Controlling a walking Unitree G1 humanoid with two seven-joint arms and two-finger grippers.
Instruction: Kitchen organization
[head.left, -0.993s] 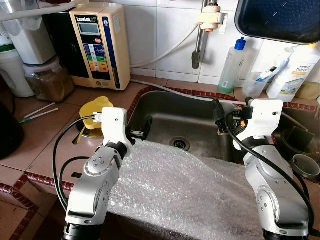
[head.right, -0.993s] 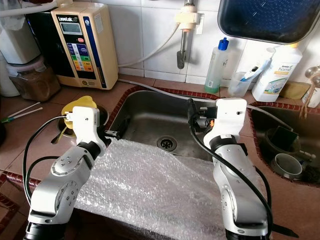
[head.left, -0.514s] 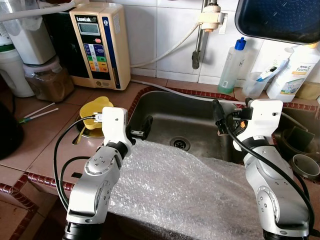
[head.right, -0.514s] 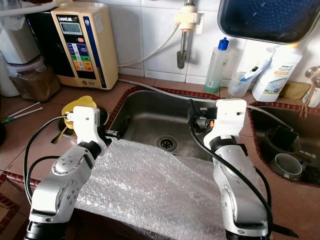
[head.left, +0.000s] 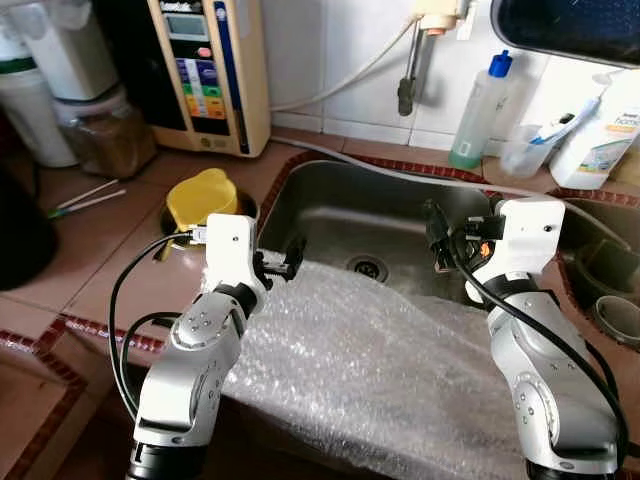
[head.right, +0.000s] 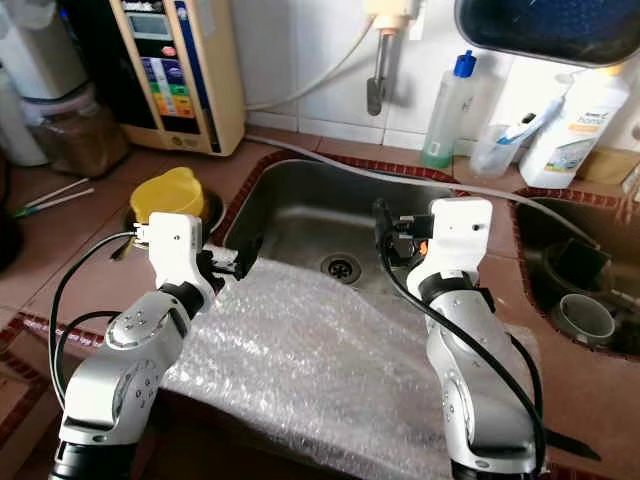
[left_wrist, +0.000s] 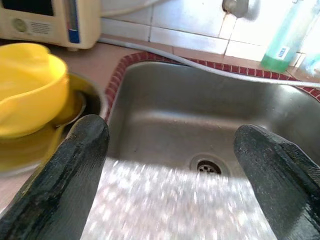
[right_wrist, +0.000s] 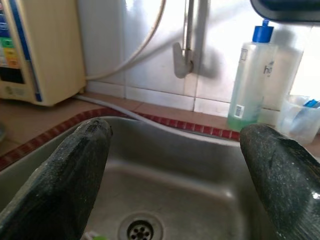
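A sheet of clear bubble wrap (head.left: 370, 360) lies draped over the front edge of the steel sink (head.left: 330, 195) and reaches toward the drain (head.left: 368, 267). My left gripper (head.left: 290, 256) hovers open at the sheet's far left corner, its black fingers (left_wrist: 75, 165) spread wide with nothing between them. My right gripper (head.left: 436, 232) is open too, held above the sink's right side and pointing at the back wall and tap (right_wrist: 182, 57). A yellow jug (head.left: 201, 193) sits in a dark bowl on the counter left of the sink.
A cream water machine (head.left: 208, 70) and a brown-filled jar (head.left: 105, 138) stand at the back left. A green bottle (head.left: 481, 112) and a white bottle (head.left: 598, 135) line the back ledge. A second basin holding a grey cup (head.left: 616, 320) is at the right.
The whole picture has shifted, so my whole body has moved, head camera included. Both arms have moved with it, their fingers open.
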